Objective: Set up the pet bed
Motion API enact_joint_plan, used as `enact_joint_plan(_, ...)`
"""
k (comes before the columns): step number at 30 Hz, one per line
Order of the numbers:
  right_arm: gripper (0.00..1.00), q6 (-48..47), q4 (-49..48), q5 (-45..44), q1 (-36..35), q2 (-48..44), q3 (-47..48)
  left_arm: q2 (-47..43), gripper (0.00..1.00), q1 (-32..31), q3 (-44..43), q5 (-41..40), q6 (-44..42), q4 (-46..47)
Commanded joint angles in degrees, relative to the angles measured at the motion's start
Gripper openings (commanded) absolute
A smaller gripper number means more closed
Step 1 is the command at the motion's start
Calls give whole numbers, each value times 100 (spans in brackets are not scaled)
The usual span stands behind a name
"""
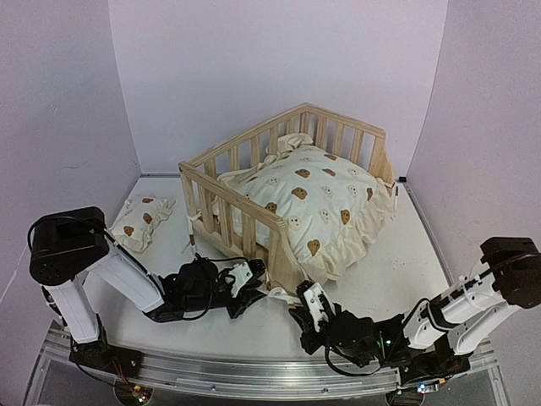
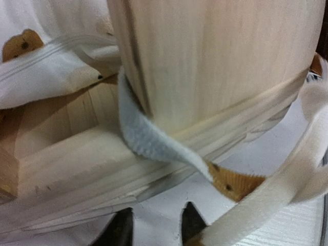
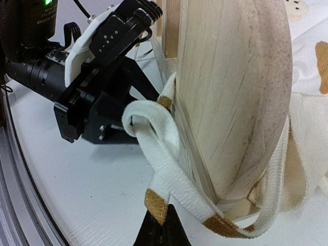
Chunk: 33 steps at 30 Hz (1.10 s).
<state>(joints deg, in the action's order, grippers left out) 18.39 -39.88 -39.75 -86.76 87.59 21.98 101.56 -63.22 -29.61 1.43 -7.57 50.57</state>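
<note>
Both pincers work at the pet bed's point(image 1: 232, 188) near corner post point(image 3: 236, 92).
The right pincer point(image 3: 159, 228) pinches the cushion tie point(image 3: 164, 169) wrapped round the post. The left pincer point(image 2: 154, 225) stands spread beside it. The bed sits mid-tabletop point(image 1: 397, 254).

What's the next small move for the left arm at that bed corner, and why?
Probably ease the left end effector forward and close on the brown-tipped tie just ahead of its open fingers. That tie wraps the corner post but hangs unknotted, while the right end effector pinches the other tie.
</note>
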Motion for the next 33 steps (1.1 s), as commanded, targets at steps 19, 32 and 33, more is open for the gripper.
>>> enact_joint_plan(19,0,4050,6569,476,28,-3038,-46,-738,0,37,-555,-1902,1553,-1578)
enact_joint_plan(32,0,4192,6721,-427,26,-4160,-581,-2403,0,214,969,-4113,4152,-2109)
enact_joint_plan(33,0,4265,6797,-435,23,-4381,-658,-2521,0,214,1109,-4098,4494,-2181)
